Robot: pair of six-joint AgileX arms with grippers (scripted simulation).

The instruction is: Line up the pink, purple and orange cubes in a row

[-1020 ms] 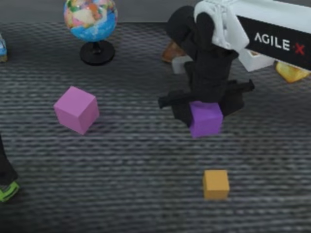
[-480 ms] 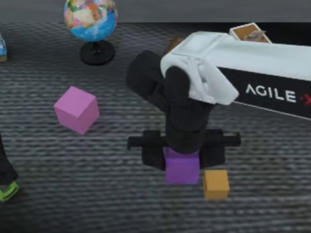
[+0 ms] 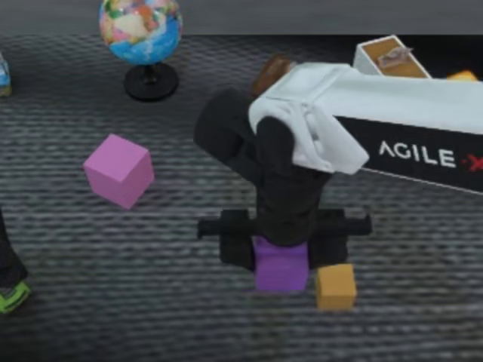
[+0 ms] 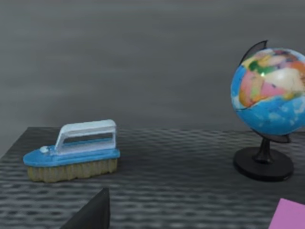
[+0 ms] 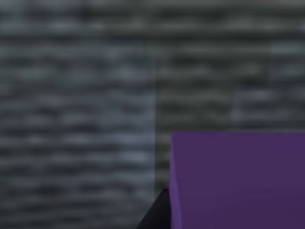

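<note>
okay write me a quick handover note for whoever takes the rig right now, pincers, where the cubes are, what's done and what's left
Right pincer: over the front middle of the table, shut on the purple cube, which sits right beside the orange cube, on its left.
Left pincer: parked at the table's front left edge, nothing in it.
Pink cube: alone on the left, turned at an angle, well away from the other two.
Done: purple brought next to orange.
Left: release purple, then bring pink over to extend the row, probably on purple's left. The globe at the back left is not in the way.
</note>
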